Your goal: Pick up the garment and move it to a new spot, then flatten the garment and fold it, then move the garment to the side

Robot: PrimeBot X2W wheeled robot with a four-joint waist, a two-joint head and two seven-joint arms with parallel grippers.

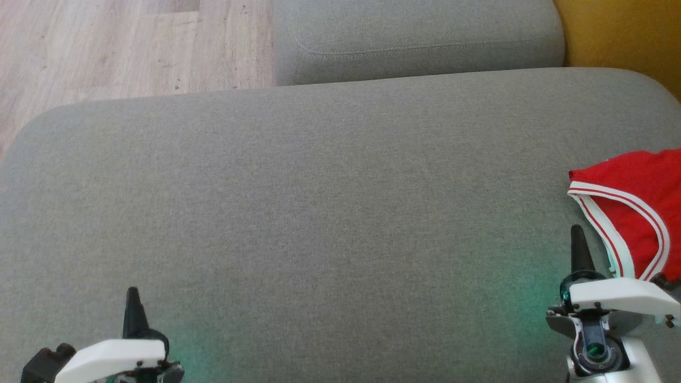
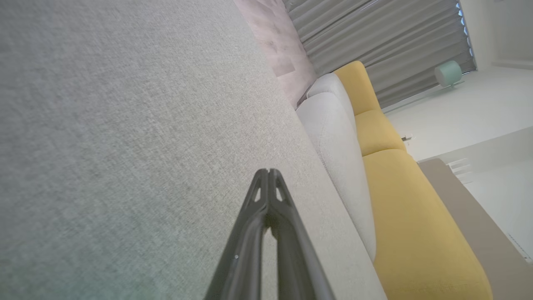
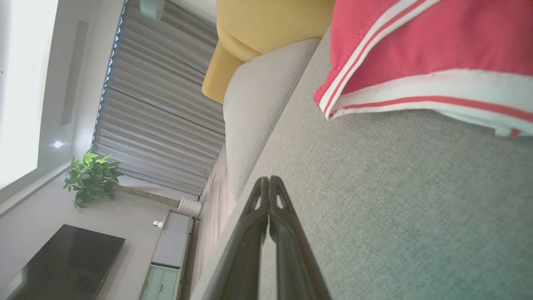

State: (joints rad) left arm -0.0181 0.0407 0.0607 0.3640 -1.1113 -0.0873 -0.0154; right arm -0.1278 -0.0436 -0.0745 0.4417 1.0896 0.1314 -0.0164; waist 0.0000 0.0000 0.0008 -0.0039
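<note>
You have two claws low over the near edge of the one wide grey fabric seat cushion (image 1: 319, 213). The left claw (image 1: 132, 298) is by the near left corner and the right claw (image 1: 577, 236) by the near right corner. Both are clenched, dark fingers pressed tip to tip, and neither holds anything.

Just beyond the right claw, and to its right, lies your one garment (image 1: 633, 197), red cloth with white-and-red striped trim. It is bunched at the cushion's right edge and cut off by the head view's border. The trim runs just beside the claw; you cannot tell whether they touch.

Past the far edge sits a second, smaller grey cushion (image 1: 415, 42). Pale wooden floor (image 1: 106, 48) lies off the far left corner, and a yellow upholstered seat (image 1: 622, 32) off the far right.
</note>
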